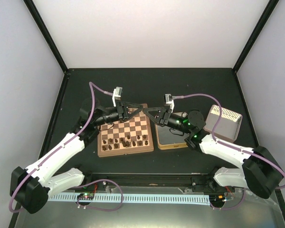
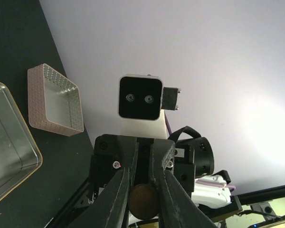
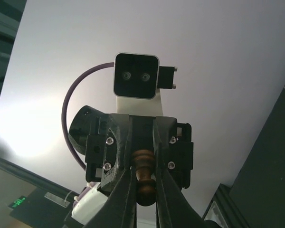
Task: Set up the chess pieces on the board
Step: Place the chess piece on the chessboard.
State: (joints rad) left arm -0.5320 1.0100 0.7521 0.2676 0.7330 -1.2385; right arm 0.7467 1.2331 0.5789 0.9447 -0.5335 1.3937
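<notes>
My left gripper (image 1: 143, 109) and right gripper (image 1: 152, 111) meet tip to tip above the right edge of the board (image 1: 102, 151). One dark brown chess piece (image 3: 145, 183) with a turned stem sits between both pairs of fingers. In the left wrist view its round end (image 2: 142, 202) shows between my left gripper (image 2: 143, 171) fingers. In the right wrist view my right gripper (image 3: 143, 166) is closed on its sides. Several dark chess pieces (image 1: 127, 141) stand on the board's near rows.
A shiny square metal tin (image 1: 172, 137) lies just right of the board and also shows in the left wrist view (image 2: 9, 156). A patterned tin tray (image 1: 222, 122) sits at the right, seen too in the left wrist view (image 2: 54, 100). Black posts frame the table.
</notes>
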